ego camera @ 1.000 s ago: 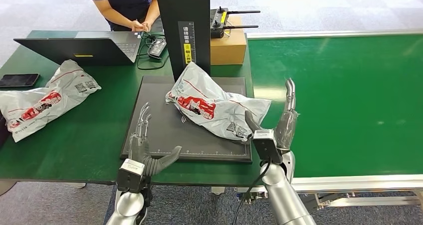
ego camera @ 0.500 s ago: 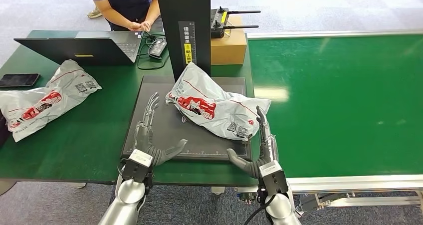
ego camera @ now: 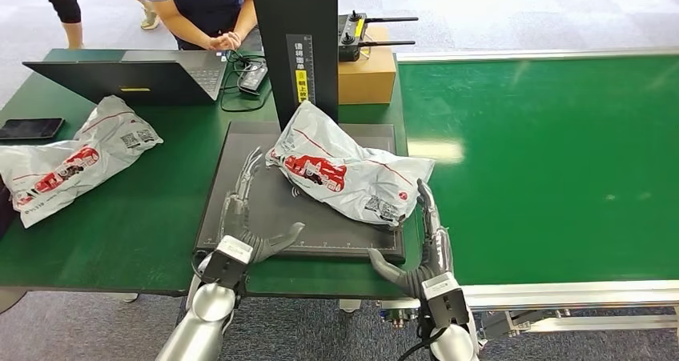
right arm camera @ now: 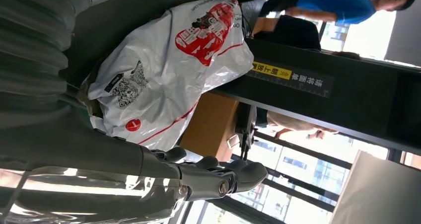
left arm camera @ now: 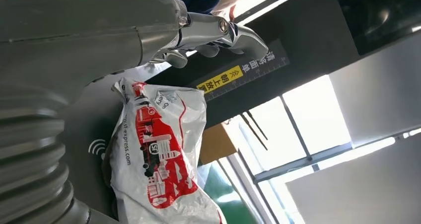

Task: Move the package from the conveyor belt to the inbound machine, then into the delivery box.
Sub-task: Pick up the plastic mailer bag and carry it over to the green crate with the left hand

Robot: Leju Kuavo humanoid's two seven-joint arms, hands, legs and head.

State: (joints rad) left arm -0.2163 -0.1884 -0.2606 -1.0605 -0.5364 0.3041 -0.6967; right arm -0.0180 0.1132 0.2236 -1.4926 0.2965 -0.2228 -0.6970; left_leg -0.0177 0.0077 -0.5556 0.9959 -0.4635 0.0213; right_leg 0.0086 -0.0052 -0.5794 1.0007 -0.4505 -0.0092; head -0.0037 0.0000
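Observation:
A grey plastic package (ego camera: 346,169) with red print lies crumpled on the black plate of the inbound machine (ego camera: 264,209), against the machine's black post (ego camera: 296,41). My left hand (ego camera: 244,217) hovers open over the plate's near left part, just left of the package (left arm camera: 159,159). Open too, my right hand (ego camera: 420,245) stands at the plate's near right corner, its fingers close by the package's right end (right arm camera: 164,70). Neither hand holds anything. The green conveyor belt (ego camera: 552,161) stretches away to the right.
A second similar package (ego camera: 68,157) lies on the green table at the left, with a phone (ego camera: 30,127) beside it. Behind stand a laptop (ego camera: 132,77), a cardboard box (ego camera: 367,73) with a controller on it, and people (ego camera: 200,9) at the table's far edge.
My right hand has dropped back toward the plate's near right corner. My left hand has moved forward over the plate. A second person has appeared at the back left.

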